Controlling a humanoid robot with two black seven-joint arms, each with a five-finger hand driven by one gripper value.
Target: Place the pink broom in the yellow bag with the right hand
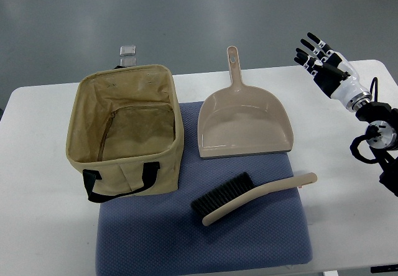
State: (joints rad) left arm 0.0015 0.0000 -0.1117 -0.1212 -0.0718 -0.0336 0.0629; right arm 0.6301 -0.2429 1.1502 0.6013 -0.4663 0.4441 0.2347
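I see the broom [255, 198] lying flat on the blue mat [205, 239], well to the left of my right robot hand [318, 57] and nearer to me, nothing touching it. Its pale handle points up and toward the robot hand's side, bristles at the far end away from it, so the handle tip looks like the natural place to grab. The colour reads more beige than pink to me, but it is the only brush here.

The right robot hand hovers above the far right edge of the tabletop [348, 183], fingers spread apart and empty, so I judge the reach has not begun.

The dustpan [244, 124] lies between the robot hand and the bag [127, 139], mouth toward the broom. The bag stands farthest left, upright with its top wide open, which should let the broom drop in from above.
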